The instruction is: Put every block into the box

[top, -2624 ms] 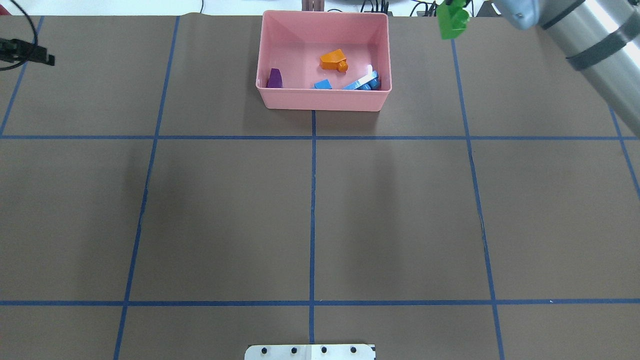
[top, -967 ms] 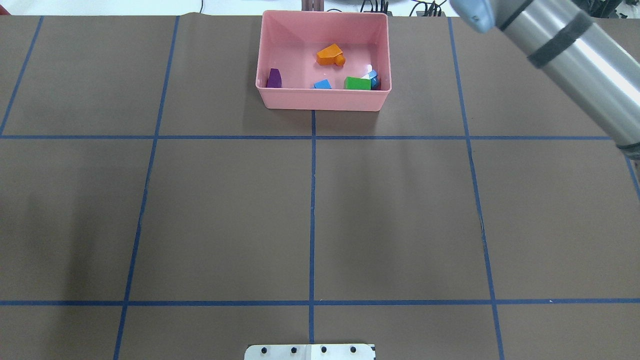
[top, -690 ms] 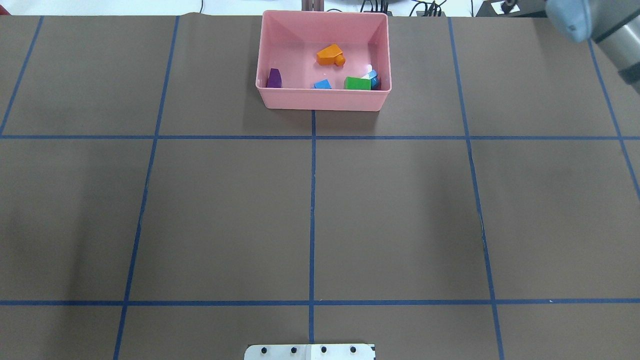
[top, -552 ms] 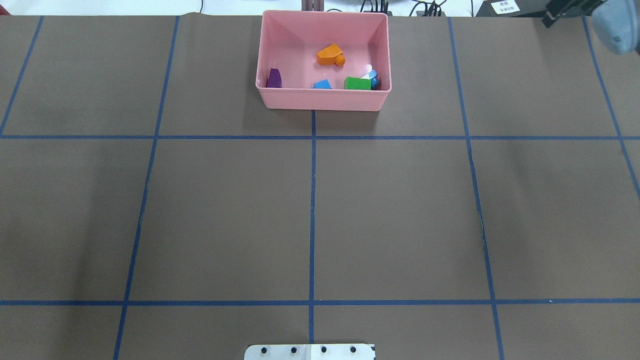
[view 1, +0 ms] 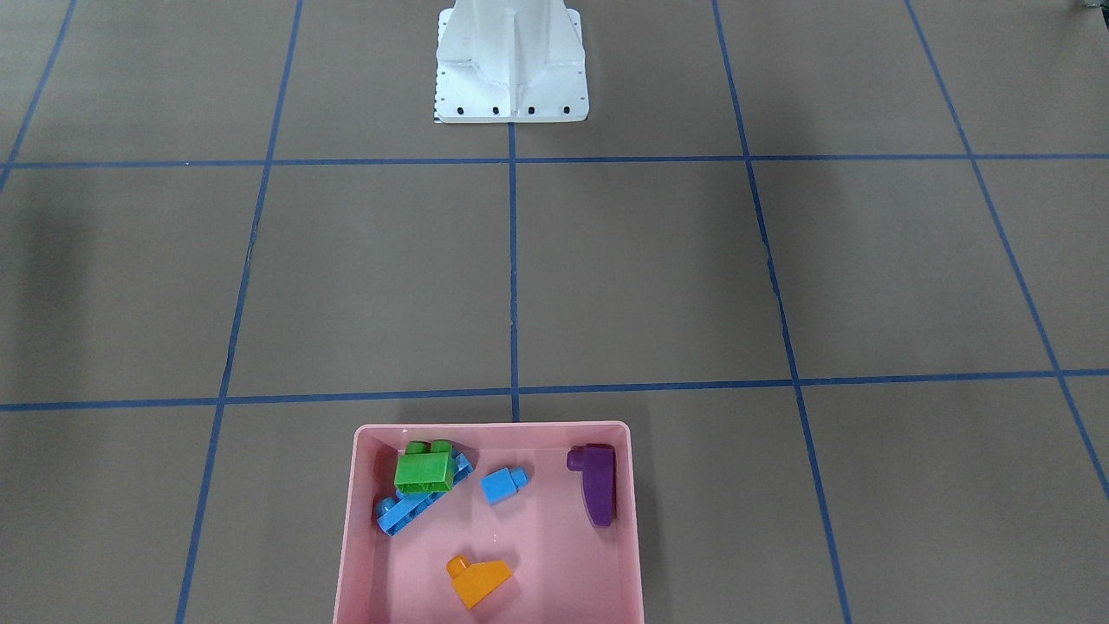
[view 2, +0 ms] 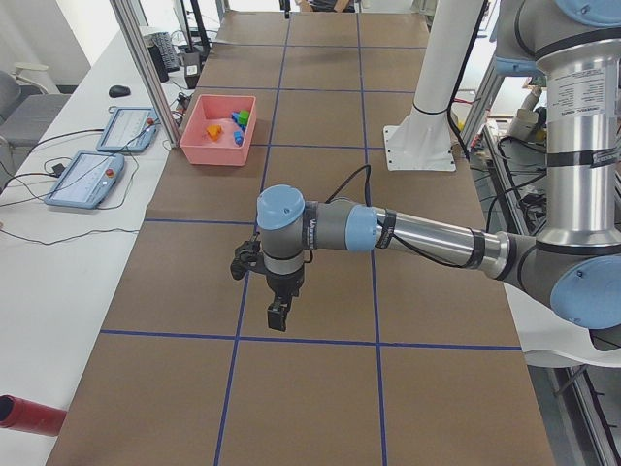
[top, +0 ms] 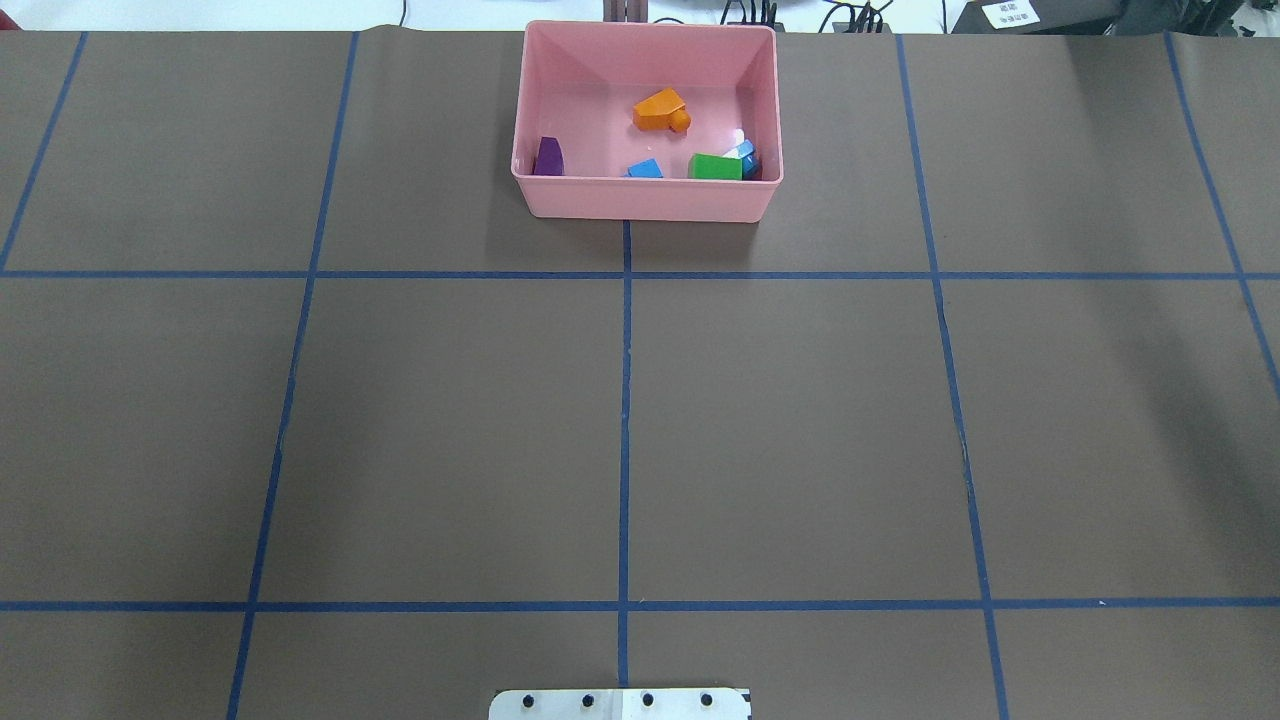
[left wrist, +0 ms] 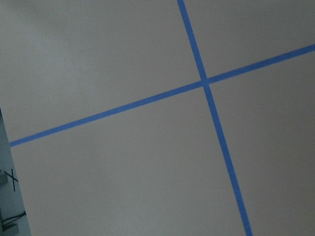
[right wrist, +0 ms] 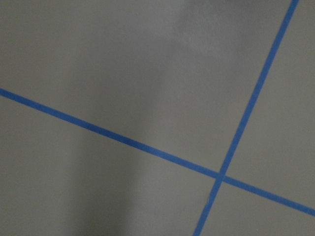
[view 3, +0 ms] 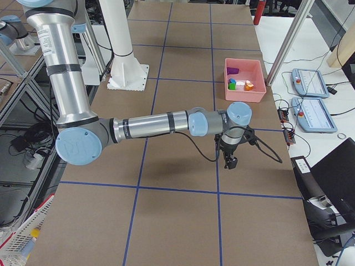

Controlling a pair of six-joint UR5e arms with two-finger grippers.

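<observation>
Now, on the table (top: 400, 450), the box (top: 645, 200) sits well apart from the left gripper (view 2: 276, 316) and right gripper (view 3: 229, 162); I cannot tell whether either is parted or closed. Inside the box lie the bar (view 1: 398, 516), green block (view 1: 423, 472) resting on it, purple block (view 1: 598, 490), orange block (view 1: 481, 582), cube (view 1: 498, 487). I judge nothing remains to load; next calls only for parking.

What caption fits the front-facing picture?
Green block on the long blue bar, beside the blue cube, purple block and orange block, all inside the pink box.
</observation>
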